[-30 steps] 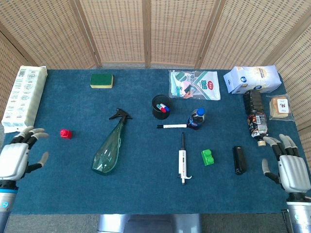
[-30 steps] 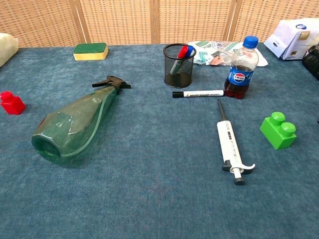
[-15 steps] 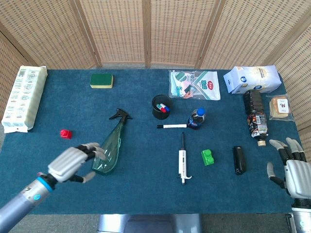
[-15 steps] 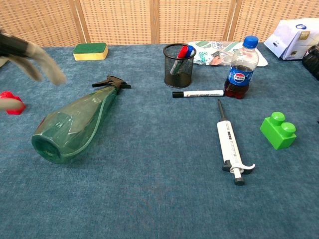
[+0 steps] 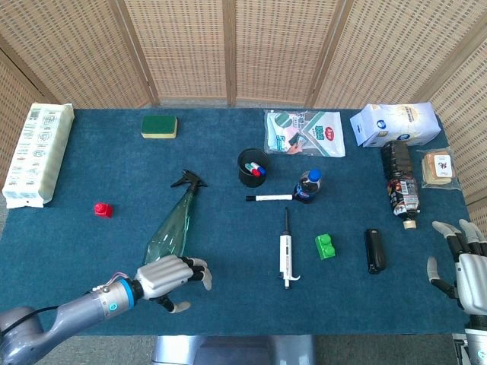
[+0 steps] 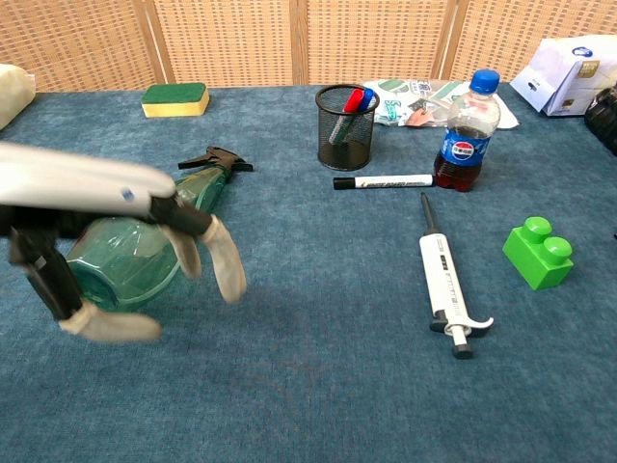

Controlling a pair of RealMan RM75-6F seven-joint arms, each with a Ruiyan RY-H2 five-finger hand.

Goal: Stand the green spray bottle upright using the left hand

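**Reaching at the fallen bottle**

Lying on its side on the blue surface (image 5: 76,251), the green spray bottle (image 5: 173,222) points its black trigger head toward the wire pen cup (image 5: 252,166) and its wide base toward the near edge. The left hand (image 5: 169,277) hovers right at that base, fingers spread wide and curved, holding nothing; in the chest view the left hand is blurred in front of the bottle, so whether any finger touches the plastic is hard to tell. The right hand (image 5: 466,258) hovers far off at the surface's near corner on the other side of the pen cup, fingers apart and empty.

Just beside the pen cup lie a black marker (image 5: 268,198) and an upright cola bottle (image 5: 308,185). Nearer the front than the marker sits a white pipette (image 5: 286,251), with a green block (image 5: 326,245) beside it. A small red block (image 5: 103,209) sits well apart from the spray bottle, on the side away from the pen cup.
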